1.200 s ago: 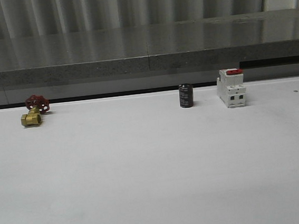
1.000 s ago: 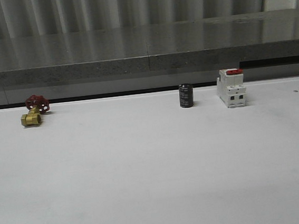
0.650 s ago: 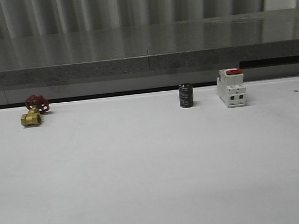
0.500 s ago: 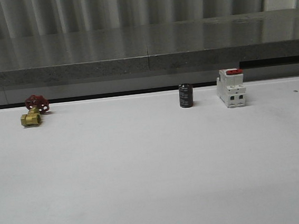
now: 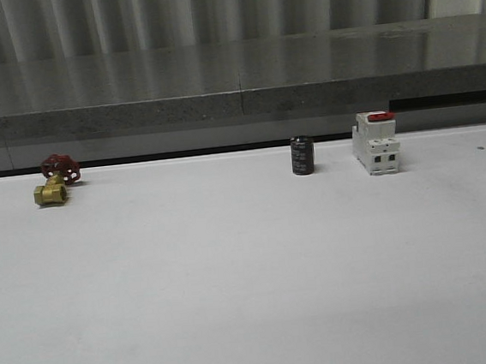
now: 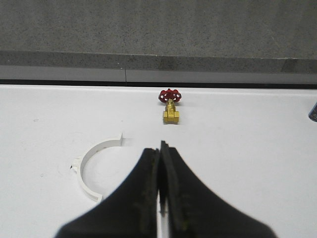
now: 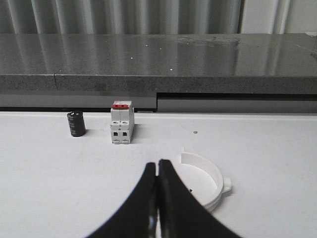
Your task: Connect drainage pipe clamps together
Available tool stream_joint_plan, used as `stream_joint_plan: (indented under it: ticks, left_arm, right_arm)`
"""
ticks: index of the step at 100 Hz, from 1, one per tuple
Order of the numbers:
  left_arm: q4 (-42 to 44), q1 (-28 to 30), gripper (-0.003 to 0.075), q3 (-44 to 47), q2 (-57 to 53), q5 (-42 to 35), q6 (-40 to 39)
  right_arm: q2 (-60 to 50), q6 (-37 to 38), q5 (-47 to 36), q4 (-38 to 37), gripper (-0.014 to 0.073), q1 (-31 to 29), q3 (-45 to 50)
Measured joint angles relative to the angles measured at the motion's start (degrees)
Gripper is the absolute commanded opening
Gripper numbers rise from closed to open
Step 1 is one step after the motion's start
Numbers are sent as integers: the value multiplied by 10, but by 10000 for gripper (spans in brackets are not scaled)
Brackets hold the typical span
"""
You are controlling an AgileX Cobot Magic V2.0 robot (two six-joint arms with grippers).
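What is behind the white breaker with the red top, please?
Behind the breaker runs a dark gap under a grey stone ledge. A black capacitor stands beside it. The breaker covers its own stretch of the gap.

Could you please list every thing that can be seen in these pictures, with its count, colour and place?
drainage pipe clamps: two, white; one half-ring on the table before the left gripper, the other half-ring on the table before the right gripper
valve: one, brass with red handwheel; far left of the table
cylinder: one, black; far centre, upright
breaker: one, white with red top; right of the cylinder
table: one, white
left gripper: black, closed, empty
right gripper: black, closed, empty
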Motion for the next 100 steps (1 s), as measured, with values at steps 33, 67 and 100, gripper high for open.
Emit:
stream_joint_plan:
  ticks: [33,67,100]
  left_arm:
    - [-4,0,-21,-4,32,-12,0]
    - [3,0,391,-4,53,60,0]
    - [6,0,669,-4,72,80,0]
  right_arm:
    - [0,0,0,0,-67,0,0]
    - [0,0,0,0,-67,0,0]
    - [0,0,0,0,-67,0,0]
